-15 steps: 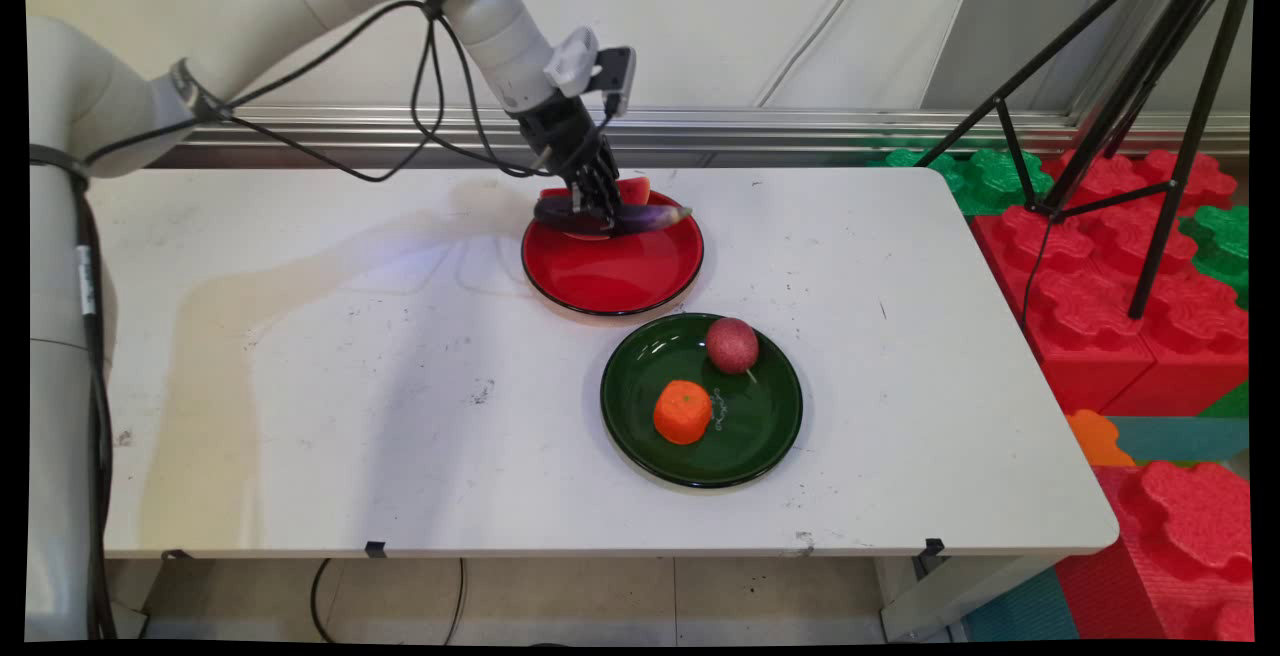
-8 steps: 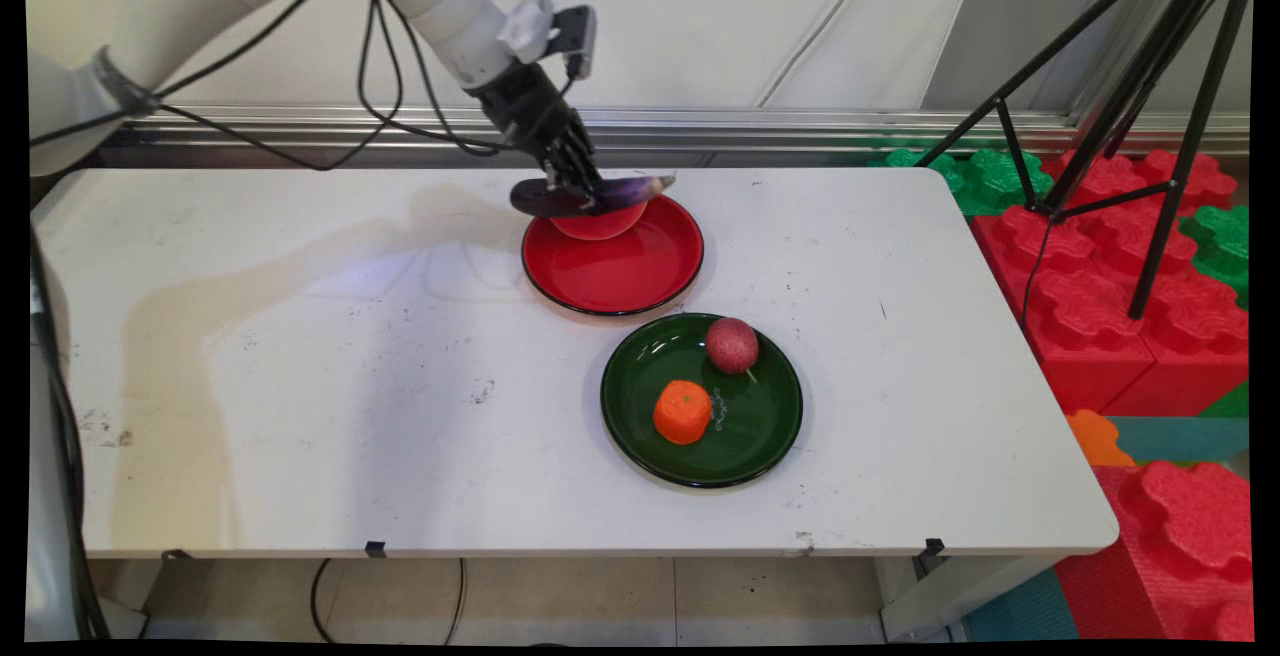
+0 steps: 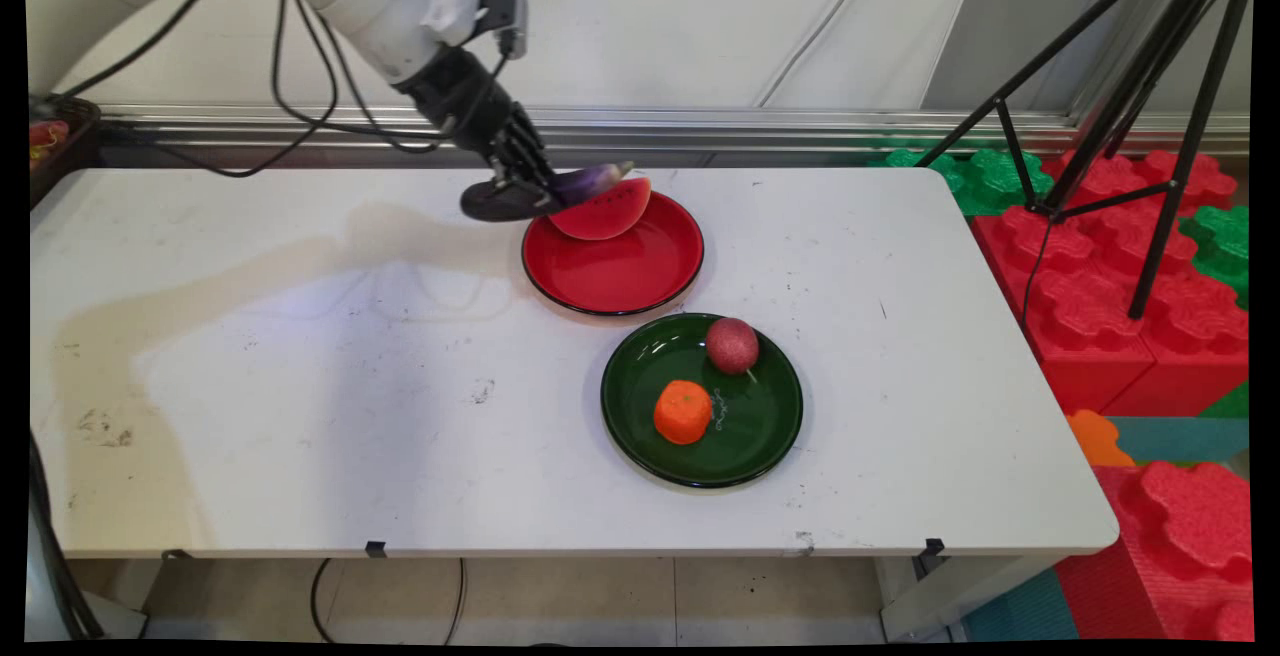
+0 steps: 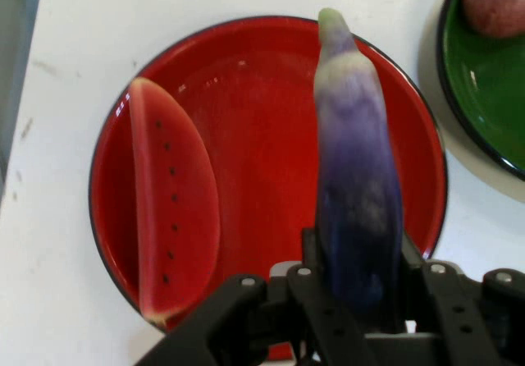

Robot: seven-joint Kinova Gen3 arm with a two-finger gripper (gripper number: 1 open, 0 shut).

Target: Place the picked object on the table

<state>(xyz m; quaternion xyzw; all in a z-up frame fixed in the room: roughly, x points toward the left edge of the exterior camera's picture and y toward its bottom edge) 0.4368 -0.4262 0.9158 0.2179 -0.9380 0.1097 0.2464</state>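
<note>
Gripping an eggplant (image 3: 590,179) crosswise, the claw (image 3: 535,191) hangs closed above the red plate's (image 3: 620,286) far-left rim.

Eggplant (image 4: 357,194) in tool (image 4: 357,280) above red plate (image 4: 262,95)

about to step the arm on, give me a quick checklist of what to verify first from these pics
1. Grip: gripper is shut on the eggplant, fingers on both sides of its thick end: ok.
2. Eggplant lifted off the red plate: ok, it hangs above the plate's far left rim.
3. Watermelon slice left on the red plate, not caught by the fingers: ok.
4. Eggplant seated firmly, no slip: cannot tell; most of it sticks out past the fingers.
5. Green plate holds the orange piece and the red ball, both apart from the gripper: ok.
6. Cables hang free above the table: ok.
</note>
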